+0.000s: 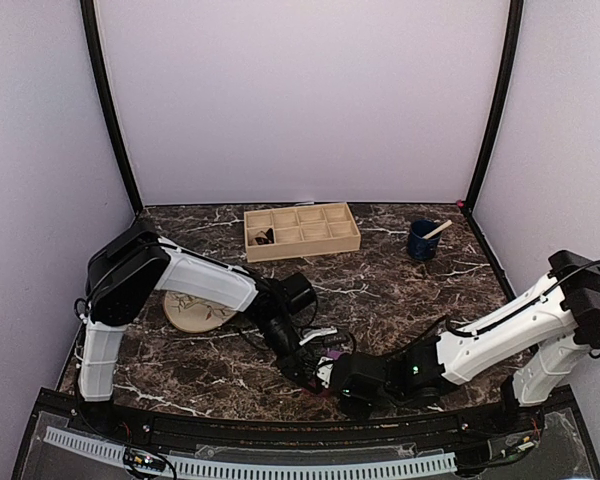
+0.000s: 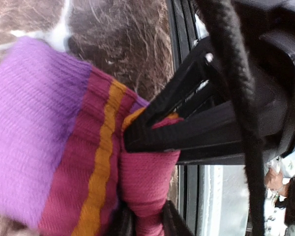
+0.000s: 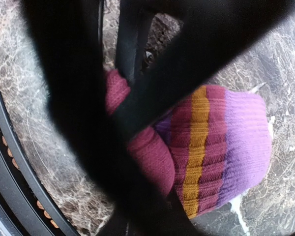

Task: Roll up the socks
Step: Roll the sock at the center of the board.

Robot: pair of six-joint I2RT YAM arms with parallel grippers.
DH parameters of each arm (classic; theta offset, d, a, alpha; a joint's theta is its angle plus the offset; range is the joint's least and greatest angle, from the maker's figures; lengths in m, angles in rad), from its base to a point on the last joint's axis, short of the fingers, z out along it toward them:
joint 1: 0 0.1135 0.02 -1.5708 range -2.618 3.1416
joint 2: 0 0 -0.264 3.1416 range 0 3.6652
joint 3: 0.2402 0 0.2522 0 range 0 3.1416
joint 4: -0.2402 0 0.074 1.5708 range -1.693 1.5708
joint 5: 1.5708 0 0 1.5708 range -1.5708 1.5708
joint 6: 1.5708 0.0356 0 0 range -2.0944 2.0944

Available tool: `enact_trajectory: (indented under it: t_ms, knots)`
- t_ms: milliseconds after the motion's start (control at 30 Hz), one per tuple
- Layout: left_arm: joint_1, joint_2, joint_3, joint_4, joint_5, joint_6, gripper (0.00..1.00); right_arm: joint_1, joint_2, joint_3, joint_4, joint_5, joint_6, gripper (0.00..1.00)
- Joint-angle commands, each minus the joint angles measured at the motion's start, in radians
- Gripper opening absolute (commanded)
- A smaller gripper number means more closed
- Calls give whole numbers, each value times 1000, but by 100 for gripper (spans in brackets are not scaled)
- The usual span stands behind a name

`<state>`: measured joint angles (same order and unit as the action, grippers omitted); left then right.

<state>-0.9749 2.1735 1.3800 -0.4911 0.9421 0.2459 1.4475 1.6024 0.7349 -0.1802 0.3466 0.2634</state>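
The magenta-purple sock (image 2: 49, 147) with an orange stripe lies partly rolled on the dark marble table near its front edge, and shows as a small purple patch (image 1: 332, 352) in the top view. My left gripper (image 2: 146, 216) pinches a bunched magenta fold between its two fingers. My right gripper (image 2: 132, 132) comes in from the opposite side with its black fingers clamped on the rolled magenta part of the same sock (image 3: 211, 147). Both grippers meet over it: left gripper (image 1: 313, 366), right gripper (image 1: 334, 378). Dark blurred parts hide much of the right wrist view.
A wooden compartment tray (image 1: 302, 231) stands at the back, with a small dark item in one cell. A blue cup (image 1: 423, 240) with a stick is at the back right. A round beige plate (image 1: 198, 312) lies under the left arm. The table's black front rail (image 1: 280, 425) is just in front of the grippers.
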Motion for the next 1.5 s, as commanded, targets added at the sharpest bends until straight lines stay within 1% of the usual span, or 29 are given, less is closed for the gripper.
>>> enact_trajectory:
  t_ms: [0, 133, 333, 533, 767, 1100, 1200, 1267, 1467]
  knots:
    - [54, -108, -91, 145, -39, -99, 27, -20, 27, -7, 10, -102, -3, 3]
    - [103, -184, -175, 266, -37, -185, 29, -43, 34, -5, 21, -126, -35, 1]
    - [162, -298, -306, 449, -102, -311, 33, -120, 62, 17, 75, -191, -97, 0]
    - [177, -363, -358, 498, -166, -388, 35, -188, 105, 65, 116, -255, -107, 0]
    - [190, -435, -434, 584, -193, -483, 39, -243, 83, 48, 188, -366, -21, 0]
    - [199, -456, -511, 671, -193, -544, 41, -300, 38, -35, 291, -492, 85, 0]
    - [200, -461, -523, 693, -191, -540, 43, -319, 23, -71, 332, -524, 115, 0]
    - [199, -463, -532, 710, -174, -533, 48, -333, 16, -91, 356, -553, 138, 0]
    - [198, -459, -536, 724, -131, -496, 49, -378, 4, -144, 421, -636, 186, 0]
